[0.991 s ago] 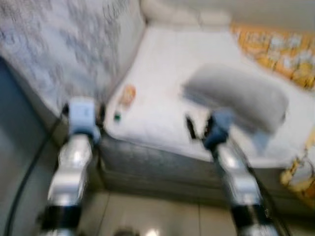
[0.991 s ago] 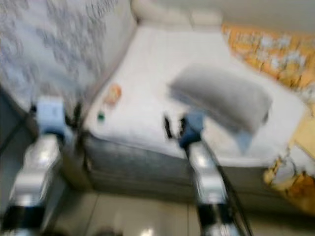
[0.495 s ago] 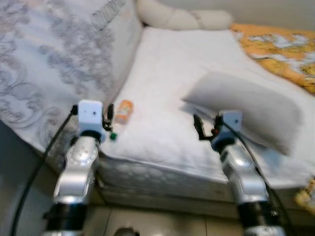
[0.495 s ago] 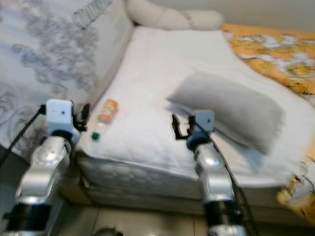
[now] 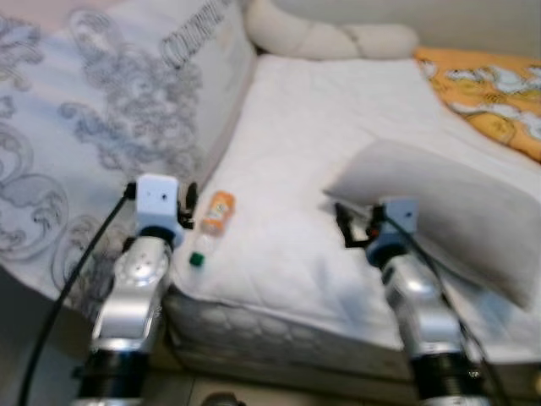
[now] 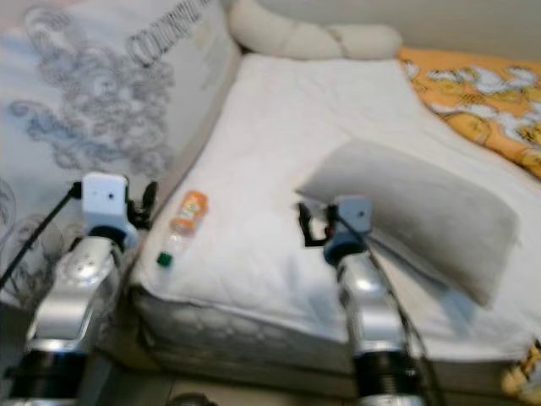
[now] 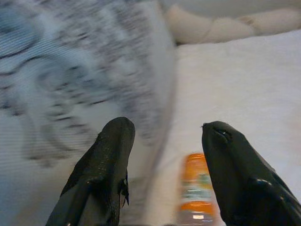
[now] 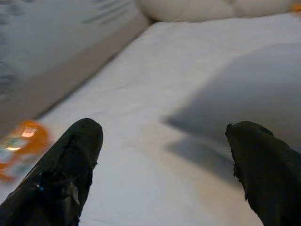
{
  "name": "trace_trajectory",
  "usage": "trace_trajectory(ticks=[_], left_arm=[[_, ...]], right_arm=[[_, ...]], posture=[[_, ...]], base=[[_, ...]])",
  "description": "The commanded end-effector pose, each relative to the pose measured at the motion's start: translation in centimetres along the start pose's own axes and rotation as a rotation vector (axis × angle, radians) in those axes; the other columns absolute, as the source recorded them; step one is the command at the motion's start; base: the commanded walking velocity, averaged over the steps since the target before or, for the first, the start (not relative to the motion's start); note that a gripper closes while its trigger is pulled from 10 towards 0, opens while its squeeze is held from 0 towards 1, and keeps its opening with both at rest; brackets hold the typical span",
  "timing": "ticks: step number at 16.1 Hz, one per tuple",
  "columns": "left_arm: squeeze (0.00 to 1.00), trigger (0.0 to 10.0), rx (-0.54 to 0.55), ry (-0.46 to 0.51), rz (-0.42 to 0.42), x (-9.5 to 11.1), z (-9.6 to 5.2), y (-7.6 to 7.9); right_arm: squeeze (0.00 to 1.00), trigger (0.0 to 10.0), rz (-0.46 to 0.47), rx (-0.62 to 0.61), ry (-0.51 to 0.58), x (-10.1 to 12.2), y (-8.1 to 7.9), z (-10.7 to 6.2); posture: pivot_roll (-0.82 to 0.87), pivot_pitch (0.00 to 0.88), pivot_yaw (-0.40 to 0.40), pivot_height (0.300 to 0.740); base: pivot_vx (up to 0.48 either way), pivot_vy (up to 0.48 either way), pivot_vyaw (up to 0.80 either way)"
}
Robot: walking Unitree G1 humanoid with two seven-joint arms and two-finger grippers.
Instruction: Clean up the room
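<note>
Far left: a patterned mattress (image 5: 93,127), grey scrollwork on pale cloth, leaned on edge against the side of the bed (image 5: 338,127), walling off that side. It left little room beside the bed's near left corner.

Left hand (image 5: 188,203) was raised at that corner, just beside the leaning mattress, empty, its two black fingers (image 7: 106,165) spread apart. In the left wrist view the fingers framed the bottle ahead, which suggests the hand was lined up for a reach toward it, not yet touching.

The bottle (image 5: 213,222) lay on its side on the white cover, orange label, green cap toward the bed's near edge, close to the corner. Likely the stray item to clear. Nothing lay between hand and bottle; the mattress close on the left is what could crowd the approach.

Centre: open white cover, unmade, nothing else on it. A cream knotted cushion (image 5: 330,38) sat at the head end.

Right hand (image 5: 355,227) hovered over the bed, empty, fingers wide apart, just beside the front edge of a grey pillow (image 5: 448,211) lying askew across the cover. Judged idle, or ready for the pillow.

Far right: an orange printed blanket (image 5: 482,93) bunched along the edge.
</note>
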State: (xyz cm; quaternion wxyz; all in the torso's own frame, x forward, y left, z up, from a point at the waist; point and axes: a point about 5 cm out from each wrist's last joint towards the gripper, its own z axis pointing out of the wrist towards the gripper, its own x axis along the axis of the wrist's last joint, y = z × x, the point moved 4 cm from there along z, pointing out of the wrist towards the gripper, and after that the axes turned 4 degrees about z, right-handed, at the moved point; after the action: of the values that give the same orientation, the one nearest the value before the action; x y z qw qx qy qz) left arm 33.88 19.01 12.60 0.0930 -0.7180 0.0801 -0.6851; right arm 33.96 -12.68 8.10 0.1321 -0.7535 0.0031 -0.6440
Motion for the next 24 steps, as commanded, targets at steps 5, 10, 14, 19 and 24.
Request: trace_trajectory(ticks=[5,10,14,19,24], left_arm=[[0.0,10.0,-0.004,-0.025,0.025,-0.4,0.1,0.1],[1.0,10.0,-0.033,-0.116,0.069,-2.7,0.3,-2.0],[0.0,10.0,-0.175,-0.271,0.08,-5.4,1.5,-1.9],[0.0,10.0,-0.349,-0.338,0.118,-6.6,3.2,0.2],[0.0,10.0,-0.36,-0.454,0.171,-9.1,3.3,0.8]], right_arm=[[0.0,10.0,-0.02,-0.002,0.001,0.3,0.5,-0.4],[0.0,10.0,-0.086,0.056,-0.029,0.3,-0.1,-0.7],[0.0,10.0,-0.184,0.184,-0.084,0.5,-0.7,-1.2],[0.0,10.0,-0.283,0.44,-0.084,2.7,-1.9,-2.9],[0.0,10.0,-0.282,0.516,-0.135,2.6,-1.8,-4.1]], posture=[[0.1,0.0,0.029,0.74],[0.09,0.0,0.031,0.74],[0.06,0.0,0.049,0.74],[0.03,0.0,0.056,0.74],[0.01,0.0,0.046,0.74]], base=[[0.276,0.0,-0.27],[0.0,0.0,0.0],[0.0,0.0,0.0],[0.0,0.0,0.0],[0.0,0.0,0.0]])
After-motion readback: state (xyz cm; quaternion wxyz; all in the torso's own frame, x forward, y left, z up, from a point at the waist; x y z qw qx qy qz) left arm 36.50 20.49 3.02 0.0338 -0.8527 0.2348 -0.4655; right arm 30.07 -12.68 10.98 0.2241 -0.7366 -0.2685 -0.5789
